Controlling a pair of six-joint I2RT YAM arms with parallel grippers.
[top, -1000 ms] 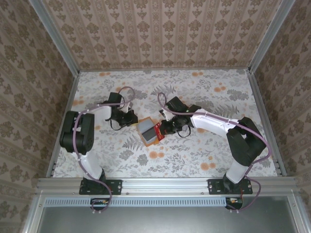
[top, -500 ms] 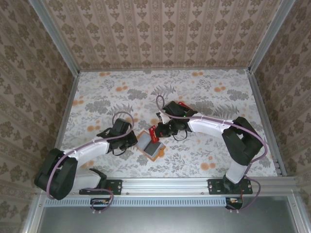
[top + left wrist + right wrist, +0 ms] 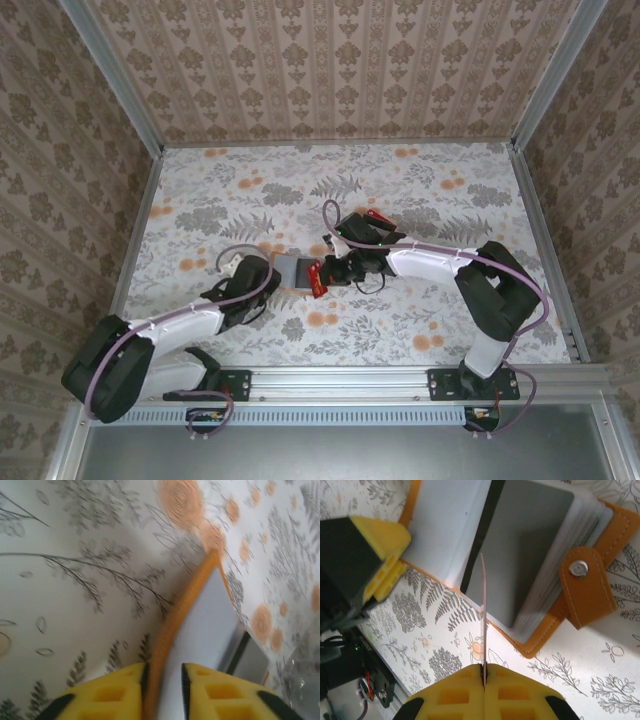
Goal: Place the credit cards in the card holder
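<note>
Card holder [image 3: 535,550] lies open at the middle of the table [image 3: 430,190] | red card [image 3: 318,276] edge-on at its 3 o'clock from above, clamped in right gripper [image 3: 483,671], the nearer | left gripper [image 3: 164,672], jaws slightly parted astride its cover, at 8 o'clock.

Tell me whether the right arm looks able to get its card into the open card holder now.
Probably yes. The right claw holds the red credit card edge-on over the open card holder, whose grey sleeves lie uncovered below it; the left claw sits off at the cover's edge, out of the way.
</note>
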